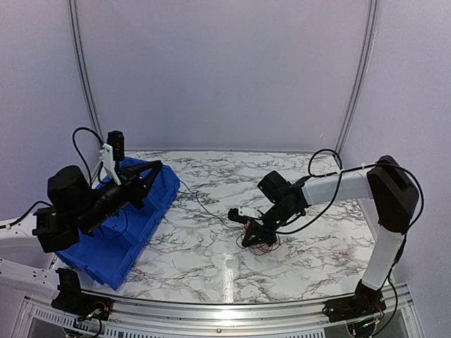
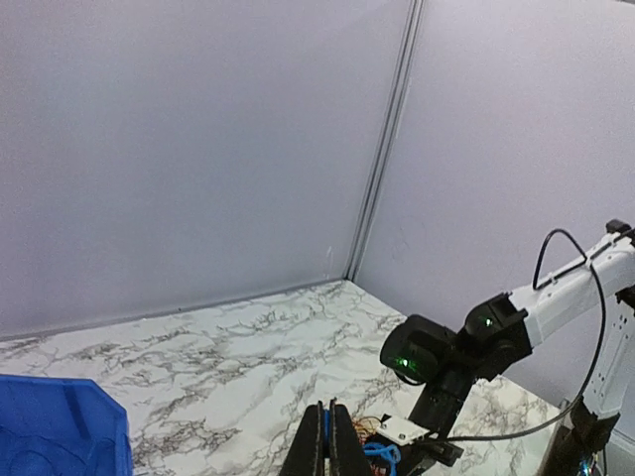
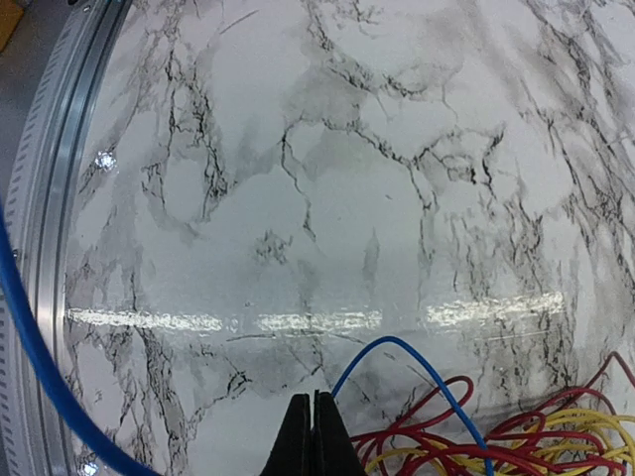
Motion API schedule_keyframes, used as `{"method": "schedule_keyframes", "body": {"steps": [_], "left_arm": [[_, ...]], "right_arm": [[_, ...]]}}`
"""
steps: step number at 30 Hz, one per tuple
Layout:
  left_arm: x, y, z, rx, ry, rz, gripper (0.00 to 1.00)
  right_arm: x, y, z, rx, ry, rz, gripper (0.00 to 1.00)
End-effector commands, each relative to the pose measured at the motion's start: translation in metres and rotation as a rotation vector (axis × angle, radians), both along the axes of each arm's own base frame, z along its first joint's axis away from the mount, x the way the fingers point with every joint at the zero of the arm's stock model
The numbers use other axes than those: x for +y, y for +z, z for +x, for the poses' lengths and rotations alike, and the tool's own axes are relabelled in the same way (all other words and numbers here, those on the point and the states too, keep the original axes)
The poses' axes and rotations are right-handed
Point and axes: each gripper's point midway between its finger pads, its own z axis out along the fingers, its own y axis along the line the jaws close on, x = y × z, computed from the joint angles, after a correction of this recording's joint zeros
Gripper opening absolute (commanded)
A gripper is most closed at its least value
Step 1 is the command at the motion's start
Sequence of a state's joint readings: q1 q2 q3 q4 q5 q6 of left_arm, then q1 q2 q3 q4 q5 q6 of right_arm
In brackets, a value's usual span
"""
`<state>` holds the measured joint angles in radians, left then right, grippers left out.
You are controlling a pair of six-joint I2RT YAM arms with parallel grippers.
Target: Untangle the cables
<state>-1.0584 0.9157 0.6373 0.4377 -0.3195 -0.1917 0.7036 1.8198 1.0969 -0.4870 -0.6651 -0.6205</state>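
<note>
Bright, soft shadows, glare streaks, edge distortion

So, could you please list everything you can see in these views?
wires: one loose tangle, red, yellow and blue, on the table by the right end effector
blue wire: one strand, pinched in the left end effector
bin: one, blue, left side of the table
table: one, white marble with grey veins
rail: one, metal, along the table's near edge
walls: pale lilac panels, behind the table
left end effector: one, black, shut, above the bin
right end effector: one, black, shut, at the tangle's edge
</note>
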Motion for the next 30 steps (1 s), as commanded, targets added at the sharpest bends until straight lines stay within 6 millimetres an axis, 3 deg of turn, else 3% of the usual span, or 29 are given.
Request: {"method": "schedule_keyframes", "body": {"steps": [1, 7, 11, 13, 15, 18, 26, 30], "left_arm": [[0.044, 0.051, -0.005, -0.083, 0.118, -0.028, 0.00], [0.113, 0.112, -0.012, -0.150, 0.317, -0.069, 0.00], [0.135, 0.139, -0.018, -0.190, 0.369, -0.028, 0.00], [0.141, 0.146, -0.020, -0.200, 0.380, -0.030, 0.00], [0.143, 0.148, -0.021, -0.203, 0.379, -0.036, 0.00], [0.143, 0.147, -0.021, -0.205, 0.381, -0.029, 0.00], [0.138, 0.155, -0.017, -0.222, 0.391, 0.017, 0.00], [0.153, 0.189, -0.023, -0.266, 0.425, -0.007, 0.00]], "right_arm": [[-0.007, -0.016, 0.015, -0.002, -0.051, -0.050, 0.00], [-0.015, -0.028, 0.022, -0.002, -0.077, -0.098, 0.00], [-0.020, -0.037, 0.024, -0.006, -0.084, -0.135, 0.03], [-0.021, -0.041, 0.023, 0.000, -0.082, -0.152, 0.06], [-0.024, -0.046, 0.026, -0.004, -0.093, -0.172, 0.22], [-0.026, -0.049, 0.029, -0.016, -0.105, -0.191, 0.34], [-0.029, -0.052, 0.032, -0.032, -0.115, -0.211, 0.38], [-0.035, -0.056, 0.042, -0.029, -0.161, -0.236, 0.38]]}}
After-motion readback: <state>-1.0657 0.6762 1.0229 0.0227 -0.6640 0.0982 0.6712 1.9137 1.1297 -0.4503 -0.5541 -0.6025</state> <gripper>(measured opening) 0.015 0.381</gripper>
